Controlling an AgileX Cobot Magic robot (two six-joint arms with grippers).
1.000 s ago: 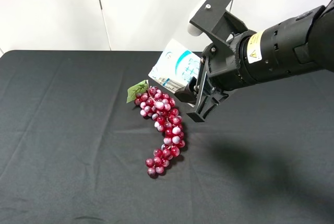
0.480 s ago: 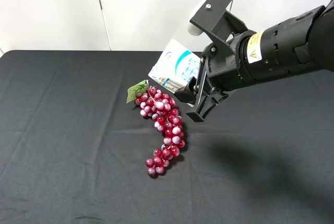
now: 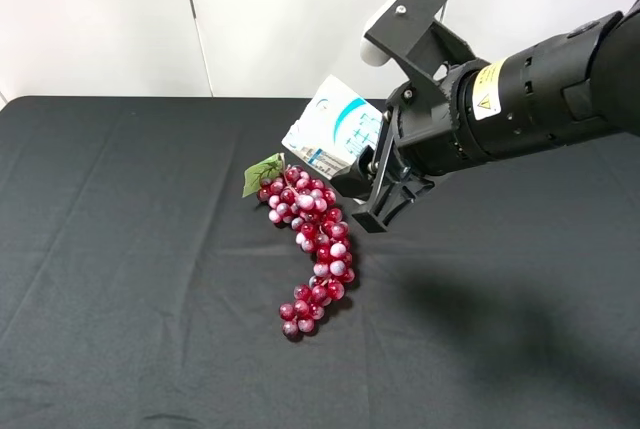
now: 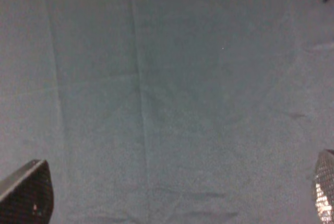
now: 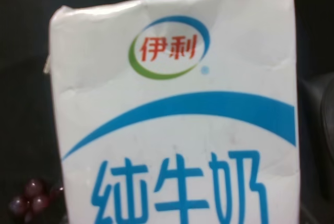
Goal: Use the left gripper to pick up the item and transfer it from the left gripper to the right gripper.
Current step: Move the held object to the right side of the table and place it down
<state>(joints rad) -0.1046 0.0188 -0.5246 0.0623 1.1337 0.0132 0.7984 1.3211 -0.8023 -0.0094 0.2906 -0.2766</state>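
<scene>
The item, a white drink carton (image 3: 336, 132) with blue print, is held tilted above the table in my right gripper (image 3: 362, 189), just above the top of a bunch of red grapes (image 3: 312, 241). The right gripper is shut on the carton's lower end. In the right wrist view the carton (image 5: 177, 125) fills the frame, its red, green and blue logo facing the camera. My left gripper (image 4: 175, 195) is out of the exterior view. In the left wrist view its two fingertips (image 4: 26, 195) stand wide apart, empty, over bare black cloth.
The black cloth table (image 3: 130, 279) carries only the grapes, which have a green leaf (image 3: 262, 173). Some grapes also show in the right wrist view (image 5: 31, 199). A white wall (image 3: 120, 19) stands behind the table.
The right gripper has stayed in place with the carton in it. My left gripper has moved lower; nothing else has moved.
</scene>
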